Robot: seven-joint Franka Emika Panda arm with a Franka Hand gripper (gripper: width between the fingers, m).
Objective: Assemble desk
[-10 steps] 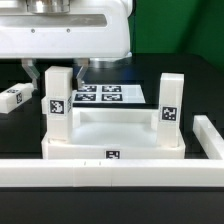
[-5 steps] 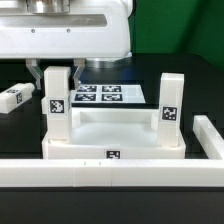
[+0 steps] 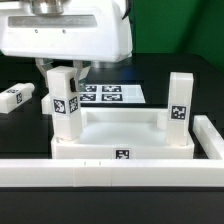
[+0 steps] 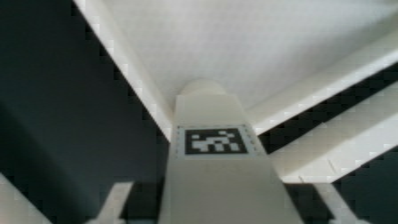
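The white desk tabletop [image 3: 150, 152] lies like a tray behind the low wall. Two white tagged legs stand in its front corners: the left leg [image 3: 66, 100], slightly turned and tilted, and the right leg [image 3: 179, 105], upright. My gripper [image 3: 64, 74] comes down from above and is shut on the top of the left leg, one finger on each side. In the wrist view the same leg [image 4: 217, 120] runs away from the camera with its tag facing up, between my fingers [image 4: 118, 205]. My gripper [image 4: 221, 206] straddles it.
A loose tagged leg [image 3: 15, 97] lies on the dark table at the exterior view's left. The marker board [image 3: 110, 93] lies behind the tabletop. The long white low wall [image 3: 90, 172] runs across the front and turns back at the exterior view's right [image 3: 212, 135].
My fingers closed on the left leg. The leg has turned and the whole tabletop with both legs has slid toward the exterior view's right.
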